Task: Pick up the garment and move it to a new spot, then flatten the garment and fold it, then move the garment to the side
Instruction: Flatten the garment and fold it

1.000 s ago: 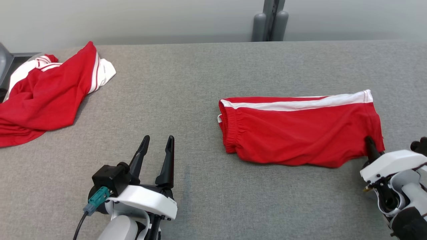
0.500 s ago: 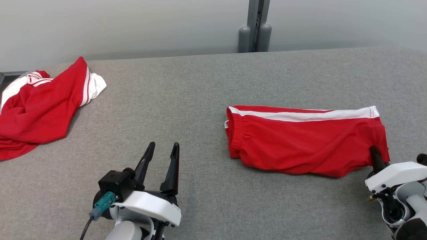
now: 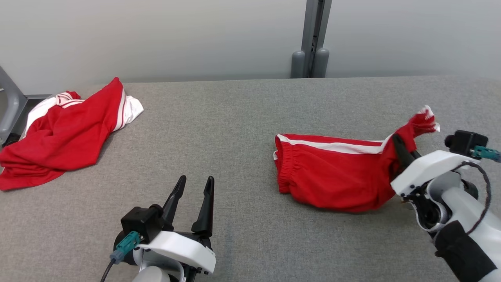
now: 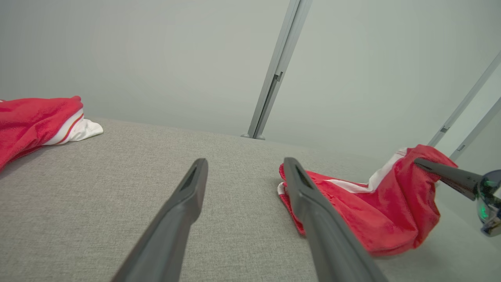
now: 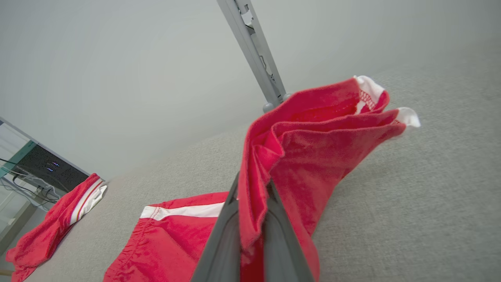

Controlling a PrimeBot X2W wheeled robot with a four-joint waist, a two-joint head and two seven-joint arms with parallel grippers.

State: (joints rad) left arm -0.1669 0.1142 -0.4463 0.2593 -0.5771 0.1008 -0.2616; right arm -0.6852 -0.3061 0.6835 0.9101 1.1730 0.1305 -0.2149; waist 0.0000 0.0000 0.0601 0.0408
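At the right side of the table, the right gripper [image 3: 400, 150] is closed on one hem corner of the red soft-knit shorts with a white side stripe [image 3: 332, 180]. This pinched end is raised above the surface, and the loose hem sticks out past the fingers. The rest of the shorts, with the gathered elastic waistband, lies on the grey fabric-covered table [image 3: 235, 125], to the right of its middle.

The left gripper [image 3: 195, 181] hovers low over the near part of the table with its jaws spread and nothing between them, well apart from the shorts.

I judge the shorts to be light, limp and not fragile. They sag and bunch into folds below the single pinch, so one grip alone will not keep them flat. The knit does not look slippery, and it may drag a little on the rough table cover. A good hold would be two corners of the same edge, for example the hem corner and the waistband corner, so the cloth hangs in one sheet.

By count there are two grippers and two garments: the shorts, and one crumpled red and white garment [image 3: 58, 133] at the far left edge. There is also one table, and one grey metal post [image 3: 313, 39] behind it.
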